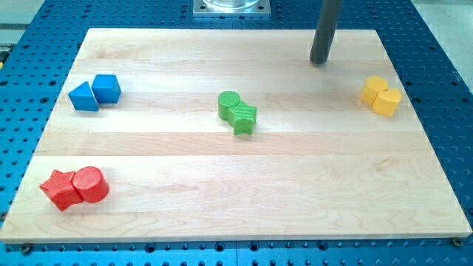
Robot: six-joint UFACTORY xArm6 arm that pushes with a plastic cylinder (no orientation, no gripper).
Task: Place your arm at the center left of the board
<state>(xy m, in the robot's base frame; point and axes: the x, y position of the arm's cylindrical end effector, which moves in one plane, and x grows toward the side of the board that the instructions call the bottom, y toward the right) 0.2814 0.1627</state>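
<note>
My tip point(319, 61) is what this task moves, and it sits at the view's top right of the wooden board point(236, 170), resting on bare wood with no block touching it. There are no jaws on this rig, only the straight dark rod, so it has nothing to clench or release and it holds nothing. The target, centre left of the board, is well apart from it, across most of the board's width.

Handling, as a judgement: the rod looks stiff and should slide easily on smooth wood. Nothing needs taking hold of; you only steer the tip. The blocks look light and would likely skid if you clip them.

Working outward from the tip:
- Nearest, to the view's right and slightly lower: yellow pair, a yellow block of unclear shape point(375, 87) touching a yellow hexagonal block point(387, 102).
- Board centre: green cylinder point(229, 105) touching a green star block point(243, 117).
- Upper left: blue triangle block point(83, 97) beside a blue cube point(107, 88).
- Lower left: red star block point(60, 189) touching a red cylinder point(91, 184).

Count: eight blocks, two each of yellow, green, blue and red; one rod; one board.

A straight diagonal to centre left probably runs through the green pair. You could pass above them, then drop between blue and red.
</note>
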